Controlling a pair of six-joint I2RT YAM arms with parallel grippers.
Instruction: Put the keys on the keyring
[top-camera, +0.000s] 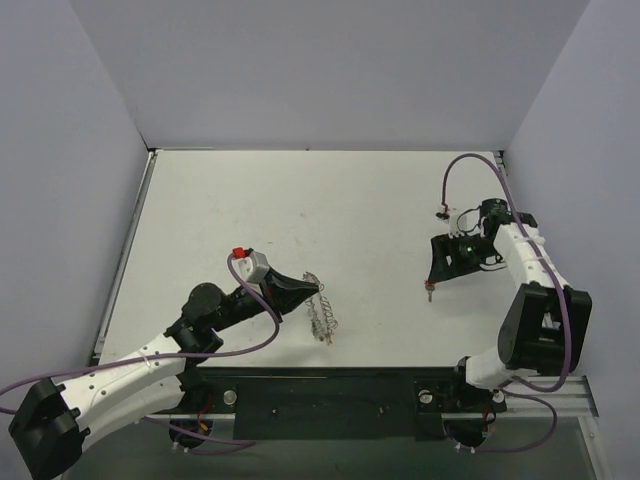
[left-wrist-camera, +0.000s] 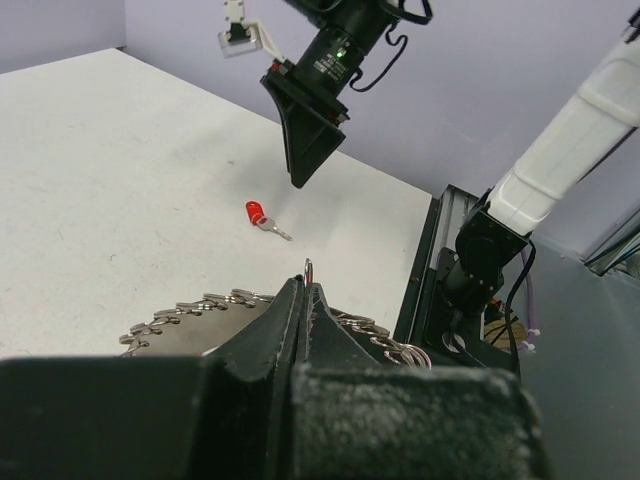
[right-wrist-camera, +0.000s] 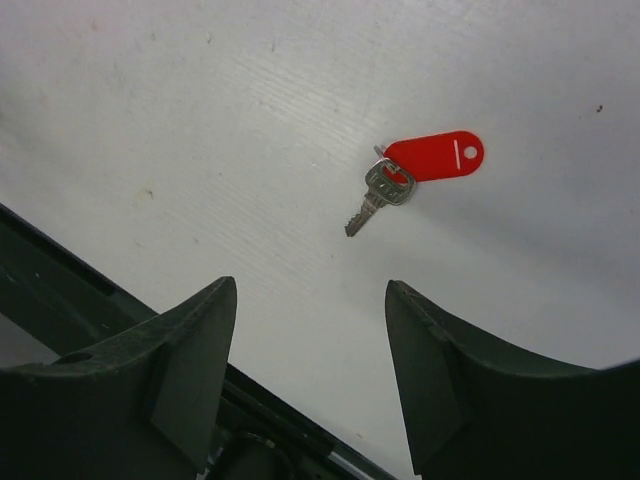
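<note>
The keyring (top-camera: 322, 315) is a silvery coiled loop hanging from the tips of my left gripper, well above the white table. In the left wrist view my left gripper (left-wrist-camera: 305, 287) is shut, a small wire loop of the keyring (left-wrist-camera: 190, 308) sticks up between its tips, and the coil spreads to both sides. One silver key with a red tag (right-wrist-camera: 400, 183) lies flat on the table. It also shows in the top view (top-camera: 429, 289) and the left wrist view (left-wrist-camera: 258, 213). My right gripper (right-wrist-camera: 310, 288) is open and empty, hovering just above and short of that key (top-camera: 436, 272). No other keys are in view.
The table's near edge with a black rail (top-camera: 330, 395) runs in front of both arm bases. Purple cables (top-camera: 470, 160) loop from each arm. Grey walls close in the table on the left, back and right.
</note>
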